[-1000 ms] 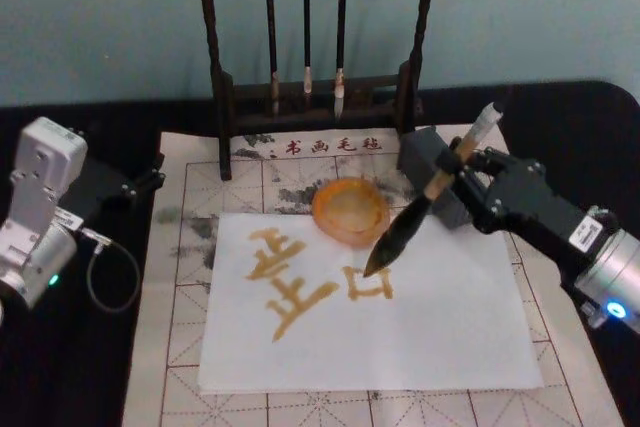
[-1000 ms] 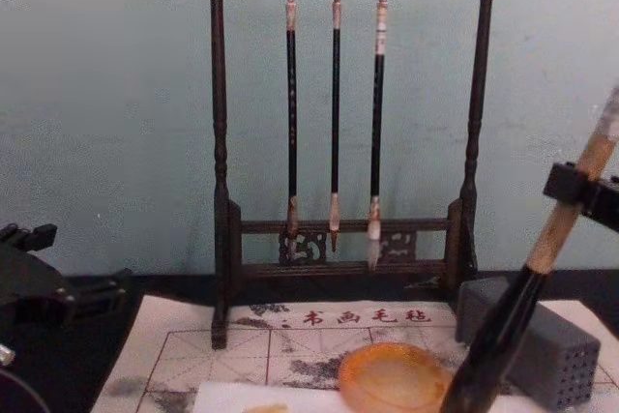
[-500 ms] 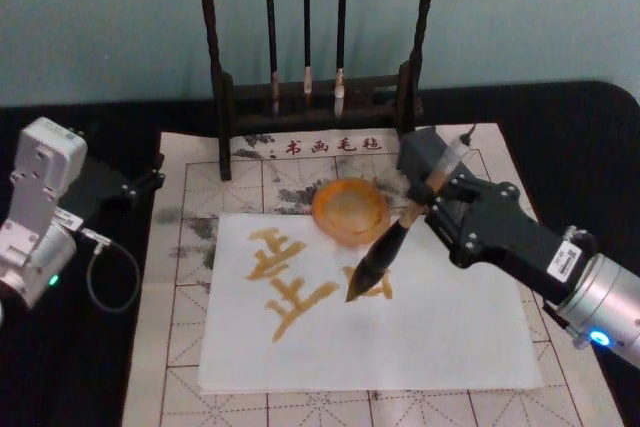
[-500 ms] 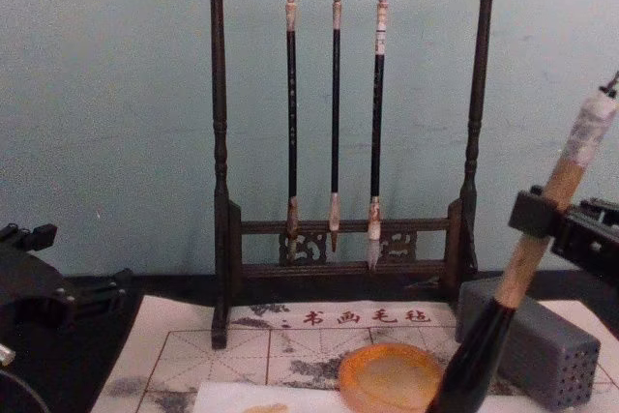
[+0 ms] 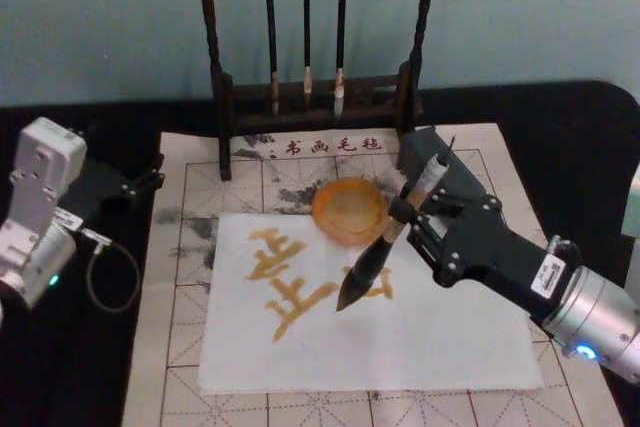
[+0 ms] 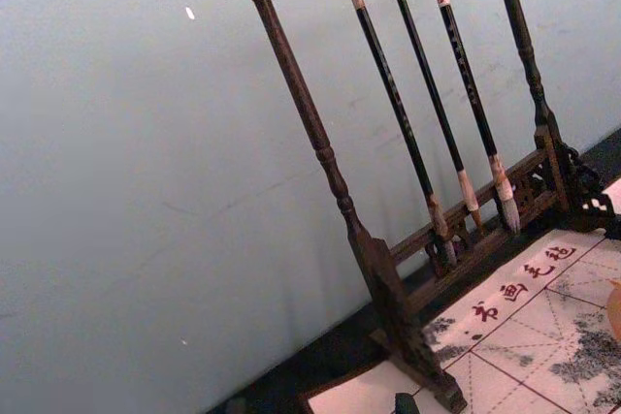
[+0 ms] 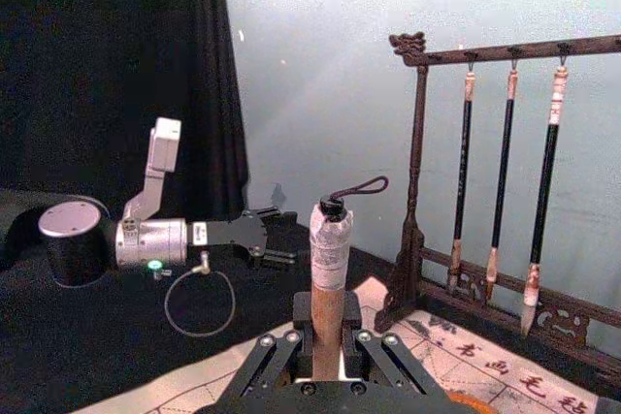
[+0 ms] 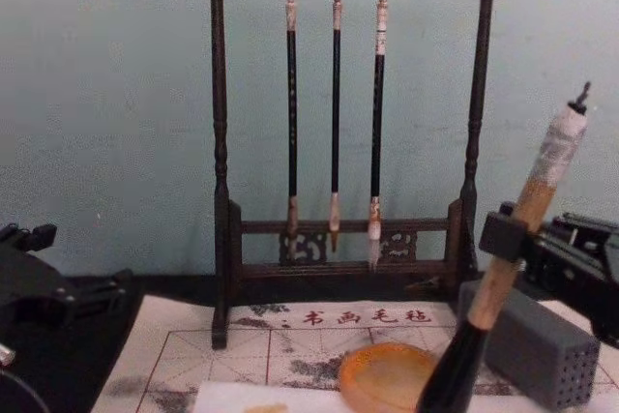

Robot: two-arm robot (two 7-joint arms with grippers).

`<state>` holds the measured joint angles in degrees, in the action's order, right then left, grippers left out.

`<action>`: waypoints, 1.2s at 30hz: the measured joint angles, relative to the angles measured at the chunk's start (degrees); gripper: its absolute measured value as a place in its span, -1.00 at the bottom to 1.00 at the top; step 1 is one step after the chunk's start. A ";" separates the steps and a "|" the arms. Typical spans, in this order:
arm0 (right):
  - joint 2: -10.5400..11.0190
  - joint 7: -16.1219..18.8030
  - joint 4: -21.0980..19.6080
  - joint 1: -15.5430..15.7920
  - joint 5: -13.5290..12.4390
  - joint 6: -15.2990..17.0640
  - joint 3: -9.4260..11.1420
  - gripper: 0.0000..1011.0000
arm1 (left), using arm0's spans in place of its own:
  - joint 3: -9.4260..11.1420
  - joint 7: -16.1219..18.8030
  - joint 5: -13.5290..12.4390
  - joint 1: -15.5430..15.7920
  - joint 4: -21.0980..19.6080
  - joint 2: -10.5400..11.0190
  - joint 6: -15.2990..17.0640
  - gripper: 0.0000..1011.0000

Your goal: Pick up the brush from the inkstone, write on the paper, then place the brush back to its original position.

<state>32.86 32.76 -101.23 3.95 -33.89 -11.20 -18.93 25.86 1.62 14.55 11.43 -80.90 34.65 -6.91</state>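
My right gripper (image 5: 402, 215) is shut on the tan handle of the brush (image 5: 368, 269), and the brush leans over the paper (image 5: 440, 337). Its dark tip is above the sheet at the lower left corner of the right-hand ochre character. In the chest view the brush (image 8: 527, 210) slants up out of the right gripper (image 8: 505, 237). The whitish cap and loop of the brush (image 7: 330, 239) show in the right wrist view. The orange inkstone (image 5: 350, 209) overlaps the paper's far edge, with nothing in it. My left gripper (image 5: 112, 187) is parked at the far left.
A dark wooden rack (image 5: 315, 97) with three thin hanging brushes stands at the back. A grey block (image 5: 432, 159) with small holes lies behind my right gripper. The beige gridded mat (image 5: 180, 347) lies under the paper. Three ochre characters mark the sheet.
My right gripper has moved left and nearer with the brush. The handle now stands steeper, and the tip has moved down-left over the right-hand character. The left arm is unmoved.
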 joint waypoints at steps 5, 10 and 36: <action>-0.37 0.17 0.29 0.10 0.98 -0.67 -0.04 -0.64 | 0.00 0.00 0.00 0.00 0.00 0.00 0.00 0.98; -0.66 0.29 0.51 0.17 1.55 -1.09 -0.08 -0.64 | 0.00 0.00 0.00 0.00 0.00 0.00 0.00 0.98; -2.11 0.57 1.42 -0.25 3.31 -1.49 -0.92 -0.64 | 0.00 0.00 0.00 0.00 0.00 0.00 0.00 0.98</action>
<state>30.75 33.33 -99.81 3.71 -30.58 -12.69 -19.85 25.86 1.62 14.55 11.43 -80.90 34.65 -6.91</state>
